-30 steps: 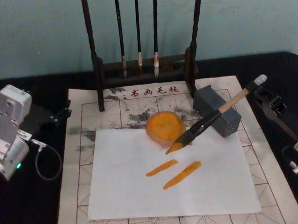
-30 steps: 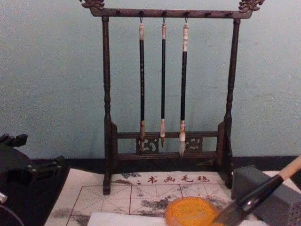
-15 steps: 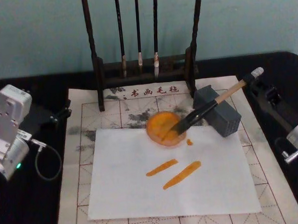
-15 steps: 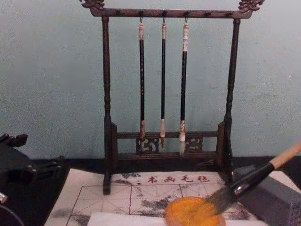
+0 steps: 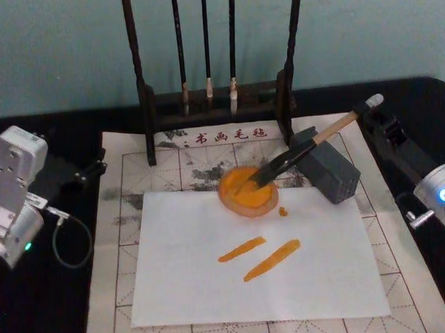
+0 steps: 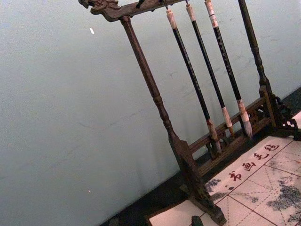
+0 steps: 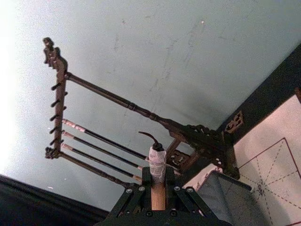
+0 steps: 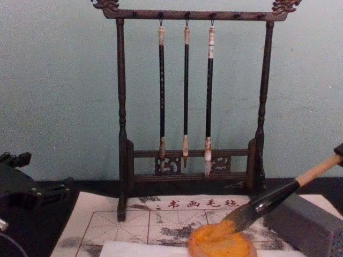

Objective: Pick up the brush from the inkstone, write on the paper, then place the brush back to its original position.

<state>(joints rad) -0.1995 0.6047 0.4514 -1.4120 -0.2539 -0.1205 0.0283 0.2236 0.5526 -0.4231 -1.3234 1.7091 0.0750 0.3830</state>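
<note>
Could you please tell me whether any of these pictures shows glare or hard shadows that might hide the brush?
Right wrist view: the wall burns out white at one edge; the right pincer, shut on the brush, shows dark against it. Head view: soft even light, no glare on the paper. Chest view: the rack casts no hard shadow; the left pincer sits dark.

brush tip moved off paper edge, now dipped in orange dish; right gripper pulled back toward rack with it; small orange blob left on paper beside dish
</note>
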